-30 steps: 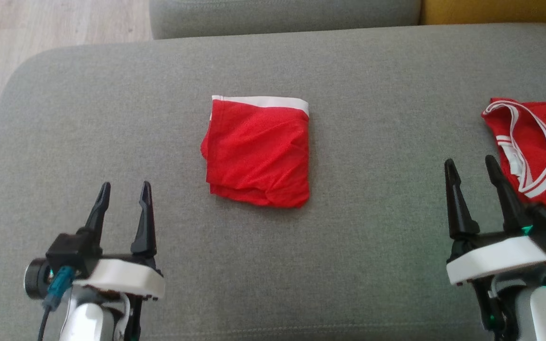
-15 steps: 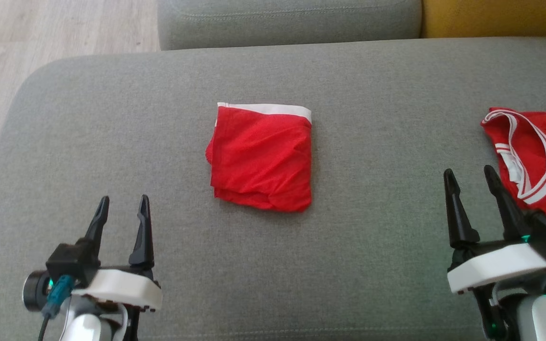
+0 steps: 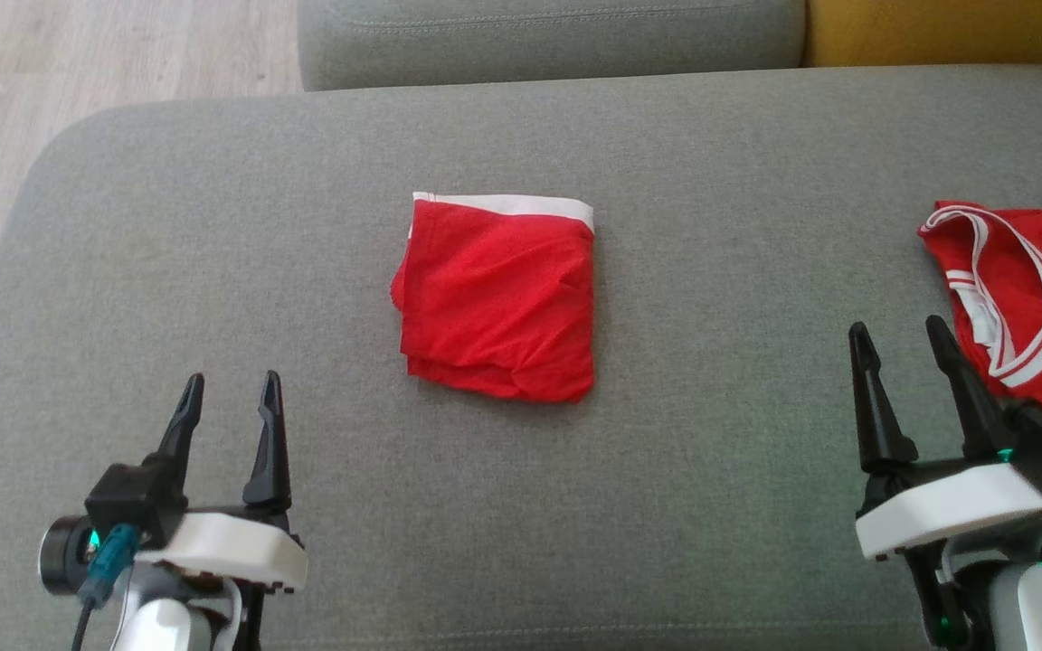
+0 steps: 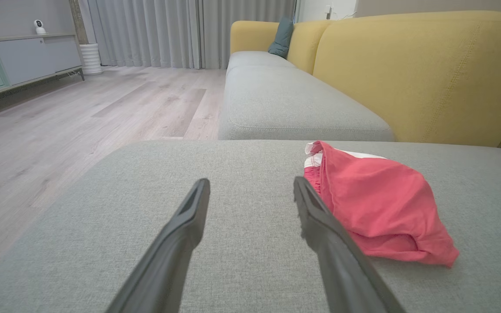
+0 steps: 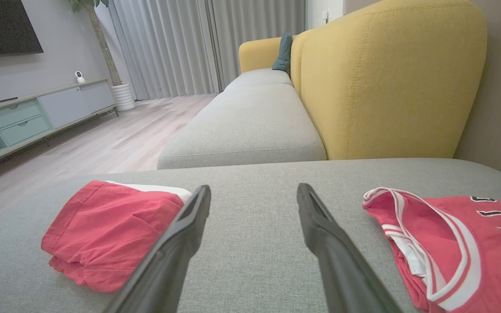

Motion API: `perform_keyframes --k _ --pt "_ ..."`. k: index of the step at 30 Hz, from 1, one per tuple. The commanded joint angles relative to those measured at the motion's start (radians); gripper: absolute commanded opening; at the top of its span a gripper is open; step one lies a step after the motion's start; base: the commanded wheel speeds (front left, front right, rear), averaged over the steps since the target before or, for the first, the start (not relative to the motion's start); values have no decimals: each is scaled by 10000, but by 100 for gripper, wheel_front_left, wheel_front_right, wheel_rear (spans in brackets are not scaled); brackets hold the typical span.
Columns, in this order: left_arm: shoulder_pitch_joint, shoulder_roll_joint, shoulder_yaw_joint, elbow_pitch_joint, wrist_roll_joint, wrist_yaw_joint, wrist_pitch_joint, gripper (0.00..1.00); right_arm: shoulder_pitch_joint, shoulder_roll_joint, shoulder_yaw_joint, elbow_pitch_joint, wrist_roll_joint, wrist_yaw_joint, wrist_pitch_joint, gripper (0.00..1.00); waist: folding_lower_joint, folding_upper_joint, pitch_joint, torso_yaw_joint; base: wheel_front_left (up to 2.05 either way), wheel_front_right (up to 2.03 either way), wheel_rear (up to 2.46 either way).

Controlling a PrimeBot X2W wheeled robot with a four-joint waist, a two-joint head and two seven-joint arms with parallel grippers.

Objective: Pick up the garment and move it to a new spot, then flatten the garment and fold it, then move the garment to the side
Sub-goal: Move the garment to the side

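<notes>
1. Left gripper (image 3: 232, 377): jaws apart, nothing between the two dark fingers. It hovers over the near left part of the grey cushion (image 3: 711, 506), fingers pointing away from the robot.
2. Right gripper (image 3: 896, 324): jaws likewise spread and empty, low at the near right of the same cushion, fingers pointing away and slightly tilted.
3. Folded red garment (image 3: 496, 298): lies flat near the middle of the cushion, between the two grippers and farther out than both, touching neither. It is a roughly square packet with a white band along its far edge; the near edge shows loose, rounded layers and some creases. In the left wrist view it sits just to the right of the right-hand finger; in the right wrist view it sits left of the left-hand finger.
4. Red jersey (image 3: 1023, 298): red with white trim, folded with the neckline on top, at the right edge of the cushion just beyond the right gripper. Dark lettering shows on it in the right wrist view; unreadable. Well apart from the folded garment.
5. Surroundings: a second grey seat (image 3: 548, 36) adjoins the cushion's far side, with a yellow backrest (image 4: 407, 74) along the right. A teal pillow (image 4: 282, 38) rests at its far end. Wood floor (image 3: 78, 54) lies to the left, grey curtains (image 4: 168, 30) behind.
</notes>
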Motion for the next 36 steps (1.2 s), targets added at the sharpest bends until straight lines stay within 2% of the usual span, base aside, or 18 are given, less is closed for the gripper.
perform_keyframes --k 1,11,18,28,36 --pt "-335 202 267 -395 -102 55 -13 100 -204 -35 172 -356 77 -9 20 100 0 0 10 10 0 0 0" --pt "-640 259 156 -451 -90 69 -89 100 -358 -34 117 -349 -25 -9 76 100 0 0 294 241 0 0 0" --pt "-1511 45 -78 -601 -141 19 -253 100 -1437 -180 292 225 -215 -9 304 100 0 0 1338 963 0 0 0" --pt "-2641 -243 -170 -530 -180 -27 -397 100 -3794 -156 1533 2998 -58 -9 252 100 0 0 2512 2056 0 0 0" --pt "-2824 -421 -139 -757 -271 -135 -401 100 -4724 -62 1963 5310 42 -9 638 100 0 0 2801 2360 0 0 0"
